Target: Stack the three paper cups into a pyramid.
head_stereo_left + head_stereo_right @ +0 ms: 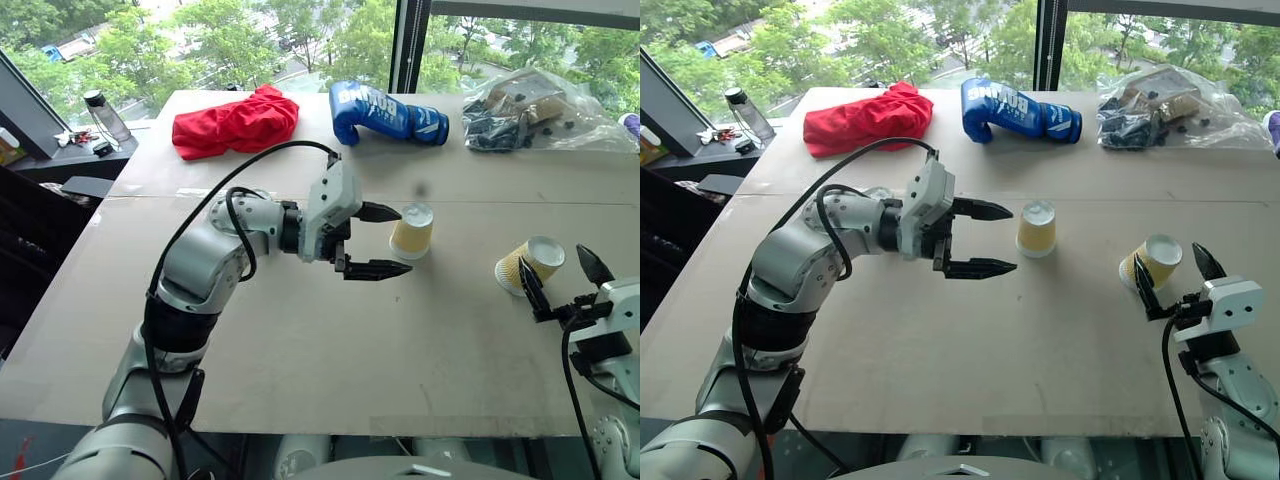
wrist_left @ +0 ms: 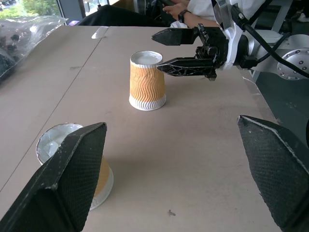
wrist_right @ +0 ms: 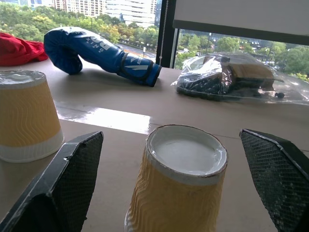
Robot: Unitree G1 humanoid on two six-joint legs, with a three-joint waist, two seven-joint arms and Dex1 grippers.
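Cups of ribbed tan paper are seen upside down on the table (image 1: 300,380): one (image 1: 412,231) at frame centre, another (image 1: 528,265) at right centre. Left gripper (image 1: 383,241) is positioned just left of the centre cup, fingers spread wide, nothing held. Right gripper (image 1: 560,277) sits at the lower right, fingers wide apart on either side of the right cup, no grip visible. A blue boxing glove (image 1: 385,113) lies at top centre.
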